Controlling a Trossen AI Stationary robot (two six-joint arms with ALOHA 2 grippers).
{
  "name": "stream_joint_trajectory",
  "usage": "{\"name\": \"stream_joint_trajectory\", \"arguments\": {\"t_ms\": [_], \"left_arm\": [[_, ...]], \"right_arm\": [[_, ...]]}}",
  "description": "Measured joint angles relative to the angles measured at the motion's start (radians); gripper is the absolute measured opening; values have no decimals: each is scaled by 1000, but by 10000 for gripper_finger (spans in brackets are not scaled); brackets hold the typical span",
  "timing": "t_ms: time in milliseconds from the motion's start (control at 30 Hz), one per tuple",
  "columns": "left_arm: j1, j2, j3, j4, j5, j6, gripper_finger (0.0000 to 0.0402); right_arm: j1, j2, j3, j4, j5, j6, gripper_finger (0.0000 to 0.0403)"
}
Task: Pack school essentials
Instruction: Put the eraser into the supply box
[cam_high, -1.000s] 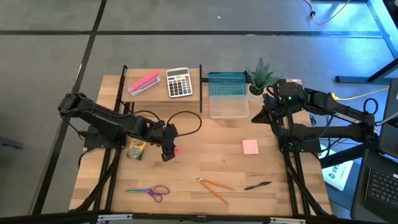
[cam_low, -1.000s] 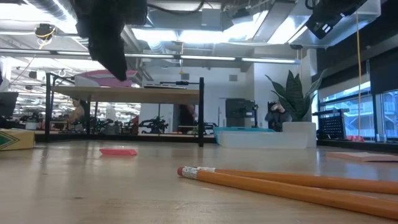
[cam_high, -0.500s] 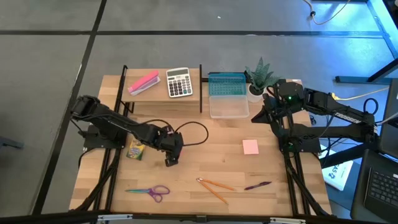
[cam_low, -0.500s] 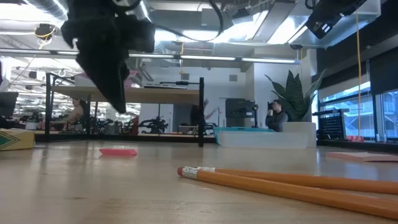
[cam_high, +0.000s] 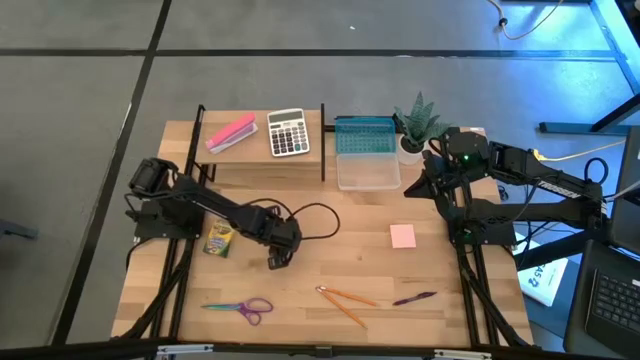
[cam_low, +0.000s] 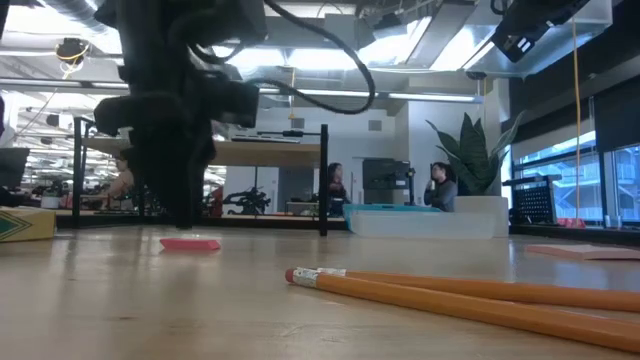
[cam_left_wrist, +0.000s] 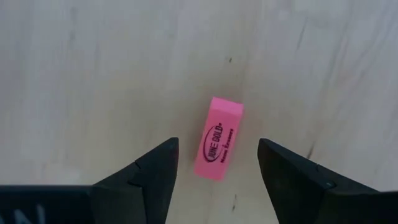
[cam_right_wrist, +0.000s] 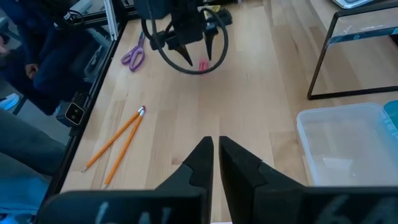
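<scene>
I see nothing packed yet; my left gripper (cam_left_wrist: 214, 163) hangs spread astride the eraser (cam_left_wrist: 217, 138), not gripping; scissors (cam_high: 240, 308), pencils (cam_high: 345, 301), pen (cam_high: 414, 298), notepad (cam_high: 403, 236) lie beyond it; right gripper (cam_right_wrist: 214, 155) clenched, empty.

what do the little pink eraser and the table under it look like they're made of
Eraser: likely soft rubber or vinyl; matte pink block with rounded edges and dark printed lettering. Table: pale wood, or possibly a wood-look laminate; visible grain streaks, small dark specks, smooth low-sheen finish.
</scene>
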Motion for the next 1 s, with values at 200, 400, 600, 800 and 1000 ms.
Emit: {"name": "stream_joint_trajectory", "arguments": {"t_ms": [200,400,600,800,1000], "left_arm": [[17,18,-33,62,28,40,212],[21,13,-85,135,35,53,212],[21,14,-90,140,44,31,212],[21,16,-90,140,44,19,212],[21,17,-91,141,45,19,206]], "right_arm": [[0,0,0,0,0,-2,30],[0,0,0,1,0,-2,30],[0,0,0,1,0,-1,30],[0,0,0,2,0,0,30],[0,0,0,2,0,0,30]]}}
